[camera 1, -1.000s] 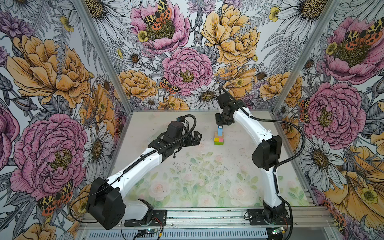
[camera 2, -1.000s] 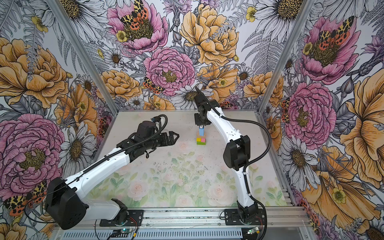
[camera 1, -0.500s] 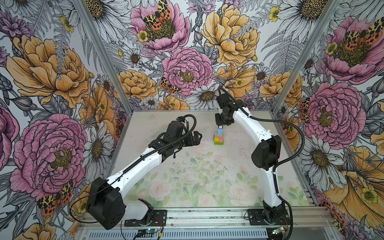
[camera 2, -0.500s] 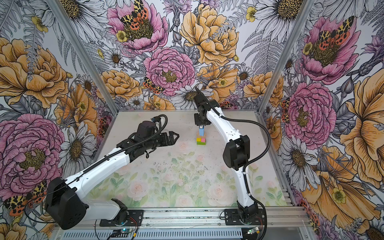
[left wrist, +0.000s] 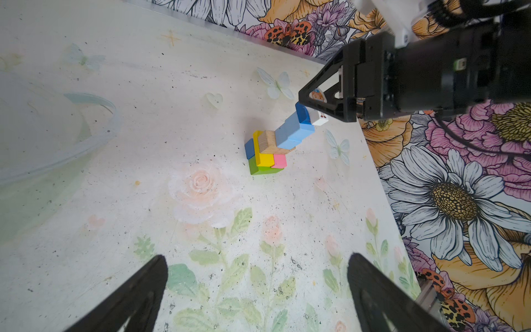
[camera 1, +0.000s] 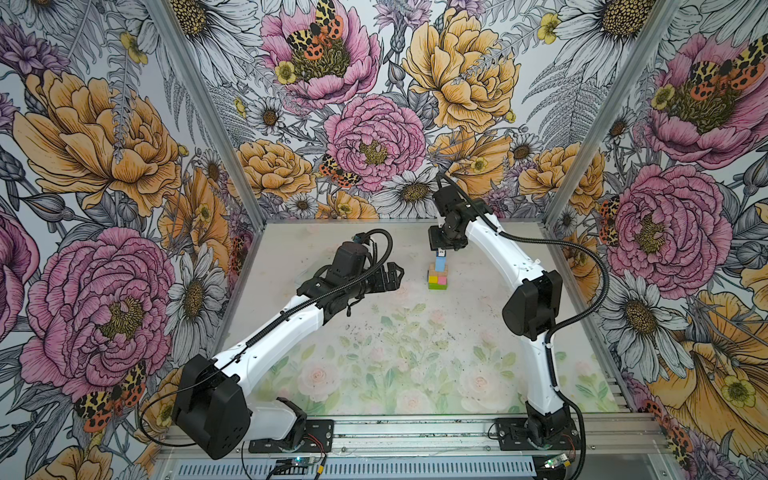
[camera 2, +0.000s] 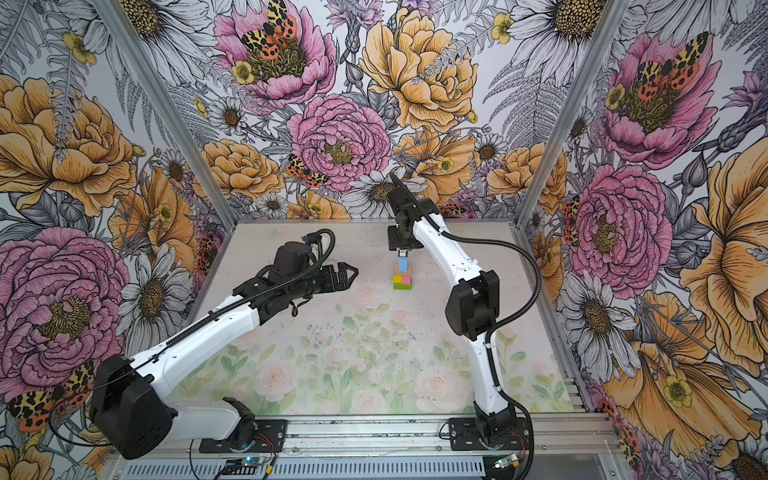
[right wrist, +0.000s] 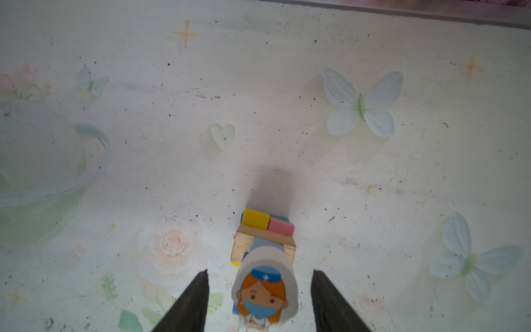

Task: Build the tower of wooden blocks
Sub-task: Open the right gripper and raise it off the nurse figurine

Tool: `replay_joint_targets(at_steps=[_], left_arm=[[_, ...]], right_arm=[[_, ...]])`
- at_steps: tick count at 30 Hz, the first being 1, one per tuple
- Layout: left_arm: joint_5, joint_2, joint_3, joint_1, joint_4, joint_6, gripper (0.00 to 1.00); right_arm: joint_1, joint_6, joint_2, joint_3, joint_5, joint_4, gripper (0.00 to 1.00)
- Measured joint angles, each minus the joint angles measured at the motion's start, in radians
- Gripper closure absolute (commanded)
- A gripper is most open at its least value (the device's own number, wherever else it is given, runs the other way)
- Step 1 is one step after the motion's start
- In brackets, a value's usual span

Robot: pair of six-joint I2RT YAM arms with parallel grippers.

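Top views both put the wood block tower (camera 1: 437, 274) near the back of the pale floral table (camera 1: 374, 332), boxed in by flowered walls (camera 1: 374, 124) on three sides. The right gripper (camera 1: 441, 250) is straight above it, and the left gripper (camera 1: 392, 277) is spread wide and empty nearby.

Left wrist view: a green brick (left wrist: 260, 169) forms the base, with a yellow brick (left wrist: 264, 159) and a pink brick (left wrist: 279, 161) on it. Next come a tan brick (left wrist: 268, 142), light blue cubes (left wrist: 293, 132) and the white toy figure (left wrist: 320, 117) on top. I judge the painted wood light, stiff, smooth and loosely stacked, best pinched on flat sides.

Right wrist view: both jaws stand clear of the figure, grasping nothing.
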Motion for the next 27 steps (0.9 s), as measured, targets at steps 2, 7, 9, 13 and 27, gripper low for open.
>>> replay_joint_targets(at_steps=[2,7,9,13,27], left_arm=[[-0.004,-0.001,0.004,0.010,-0.007,0.007,0.01],[-0.067,-0.045,0.018,0.025,-0.037,0.039,0.01],[-0.121,-0.090,0.017,0.024,-0.056,0.061,0.01],[-0.261,-0.214,-0.018,0.010,-0.061,0.109,0.01],[-0.599,-0.534,-0.414,0.001,-0.069,0.131,0.01]], right_arm=[[0.000,-0.008,-0.008,0.010,0.001,0.000,0.22],[-0.001,-0.025,-0.112,0.009,0.042,0.000,0.00],[-0.006,-0.032,-0.211,-0.021,0.079,0.008,0.00],[-0.048,-0.027,-0.511,-0.231,0.154,0.063,0.00],[-0.314,0.093,-1.212,-1.257,0.375,0.340,0.00]])
